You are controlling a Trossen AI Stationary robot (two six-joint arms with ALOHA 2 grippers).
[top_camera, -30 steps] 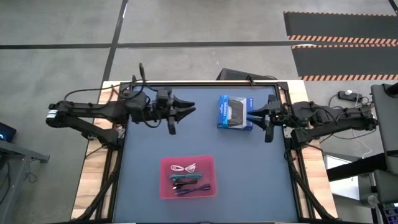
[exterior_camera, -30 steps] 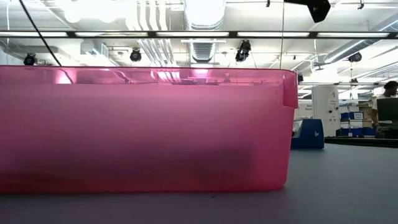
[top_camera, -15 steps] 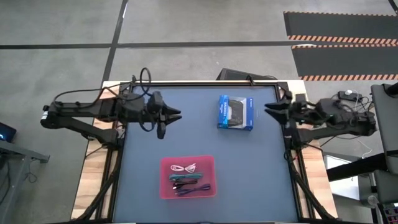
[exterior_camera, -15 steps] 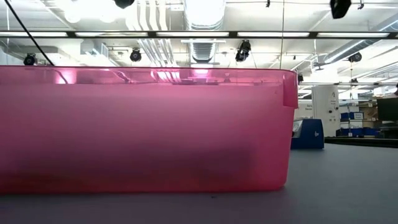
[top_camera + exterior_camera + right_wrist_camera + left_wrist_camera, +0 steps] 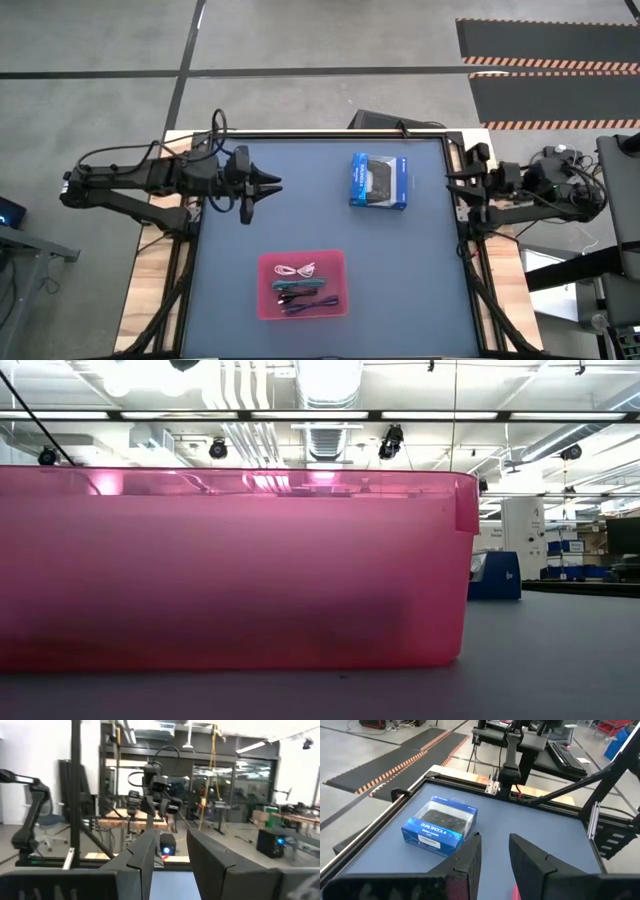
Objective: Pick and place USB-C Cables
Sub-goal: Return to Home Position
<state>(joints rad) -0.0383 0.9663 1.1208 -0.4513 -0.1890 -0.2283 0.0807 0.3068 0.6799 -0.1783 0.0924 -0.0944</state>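
The pink tray (image 5: pixel 265 262) sits near the table's near edge; its wall (image 5: pixel 230 560) fills the low view and hides what lies inside. In the high view the white cable (image 5: pixel 296 269), the teal cable (image 5: pixel 289 287) and the purple cable (image 5: pixel 311 304) lie in the tray, with a dark strand among them. My left gripper (image 5: pixel 270 187) (image 5: pixel 495 842) hovers open over the table's left part, pointing toward the blue-and-black box (image 5: pixel 440 825). My right gripper (image 5: pixel 450 182) (image 5: pixel 170 840) is open at the table's right edge.
The blue-and-black box (image 5: pixel 379 181) lies flat in the far middle of the table, between the two grippers, and shows small in the low view as the box (image 5: pixel 495 575). Black frame rails run along the table's edges. Bare dark mat lies between box and tray.
Both arms have drawn back from the box: my left gripper toward the table's left edge, my right gripper toward the right edge, where it now stands over the frame rail. The right gripper has also left the top of the low view. Tray, cables and box have stayed put.
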